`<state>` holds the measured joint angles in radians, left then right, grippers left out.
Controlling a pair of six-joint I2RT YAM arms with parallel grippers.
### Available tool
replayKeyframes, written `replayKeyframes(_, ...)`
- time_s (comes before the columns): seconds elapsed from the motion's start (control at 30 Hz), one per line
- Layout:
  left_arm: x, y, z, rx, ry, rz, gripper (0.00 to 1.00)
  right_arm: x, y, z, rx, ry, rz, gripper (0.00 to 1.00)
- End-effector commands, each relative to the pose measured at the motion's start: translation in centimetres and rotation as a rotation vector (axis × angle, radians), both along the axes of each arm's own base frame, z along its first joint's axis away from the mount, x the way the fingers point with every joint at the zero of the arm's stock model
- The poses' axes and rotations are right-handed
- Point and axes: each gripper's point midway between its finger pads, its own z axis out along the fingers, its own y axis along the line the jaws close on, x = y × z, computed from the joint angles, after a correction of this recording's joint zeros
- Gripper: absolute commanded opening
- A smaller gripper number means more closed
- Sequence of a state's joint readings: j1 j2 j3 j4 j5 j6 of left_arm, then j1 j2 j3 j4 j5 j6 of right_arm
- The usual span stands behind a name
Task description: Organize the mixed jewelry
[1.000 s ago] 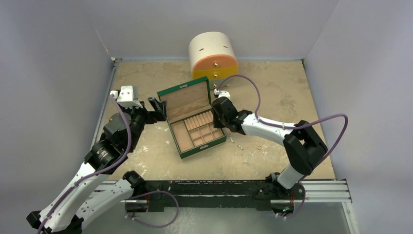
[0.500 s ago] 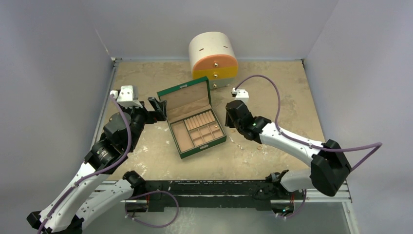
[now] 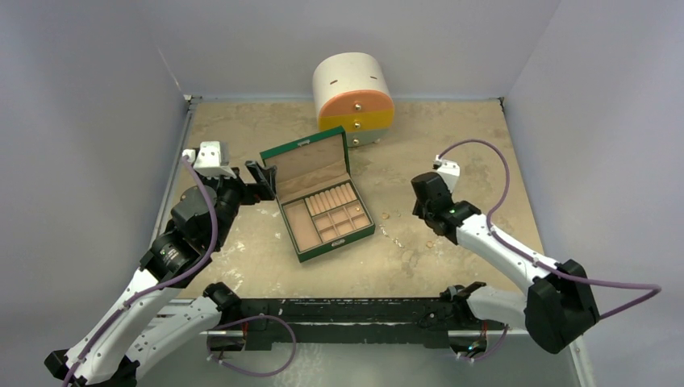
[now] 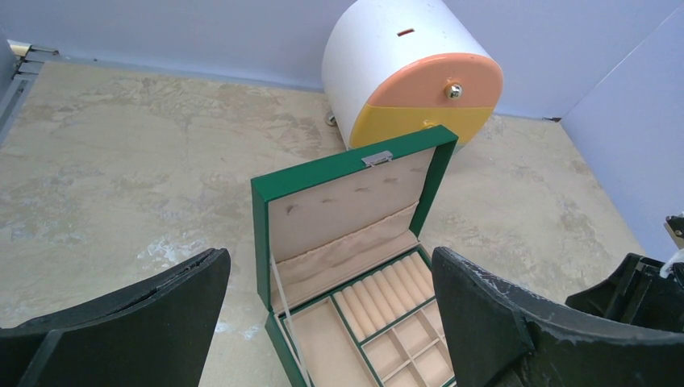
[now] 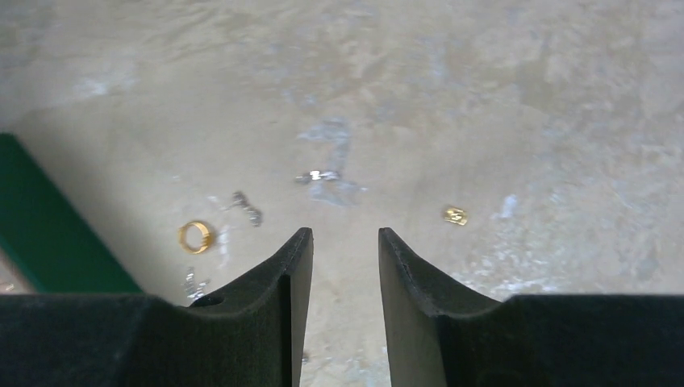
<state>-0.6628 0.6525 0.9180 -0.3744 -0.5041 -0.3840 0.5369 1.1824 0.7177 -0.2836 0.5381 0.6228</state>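
Most of the mixed jewelry lies loose on the table right of the open green box (image 3: 319, 197). The right wrist view shows a gold ring (image 5: 196, 236), a small gold piece (image 5: 455, 215), a silvery bit (image 5: 319, 175), a dark chain bit (image 5: 248, 208) and another silvery bit (image 5: 193, 284). From the top I see tiny pieces (image 3: 390, 215) and a thin chain (image 3: 391, 236). My right gripper (image 5: 343, 234) is open and empty above the table, over these pieces (image 3: 425, 211). My left gripper (image 4: 329, 258) is wide open and empty at the box's left side (image 3: 262, 184). The tan compartments (image 4: 387, 322) look empty but for one small gold piece.
A white drum-shaped cabinet (image 3: 353, 101) with orange and yellow drawer fronts stands behind the box, also in the left wrist view (image 4: 411, 76). The box lid (image 4: 347, 193) stands upright. Grey walls enclose the table on three sides.
My right arm has swung right, from the box's right edge out over the loose pieces. The left arm and box have not moved.
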Motion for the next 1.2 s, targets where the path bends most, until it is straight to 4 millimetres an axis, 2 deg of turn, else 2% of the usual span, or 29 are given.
replayKeyframes(0.0,0.2,-0.3,1.2,-0.045,-0.035,-0.002,0.96,-0.8,-3.6,-0.6,-0.001,-0.002,-0.139,0.38)
replayKeyframes(0.1,0.2,-0.3,1.1,-0.043,-0.033,-0.003,0.96,-1.0,-4.7,-1.1,0.022,0.005,-0.18,0.37)
replayKeyframes(0.33,0.2,-0.3,1.1,-0.043,-0.033,-0.003,0.96,-1.1,-5.8,-3.7,0.093,0.094,-0.247,0.38)
replayKeyframes(0.63,0.3,-0.2,1.1,-0.043,-0.032,-0.001,0.96,-0.8,-6.4,-5.8,0.106,0.162,-0.291,0.37)
replayKeyframes(1.17,0.3,-0.2,1.1,-0.04,-0.032,0.001,0.96,-0.7,-6.9,-6.2,0.098,0.185,-0.317,0.23)
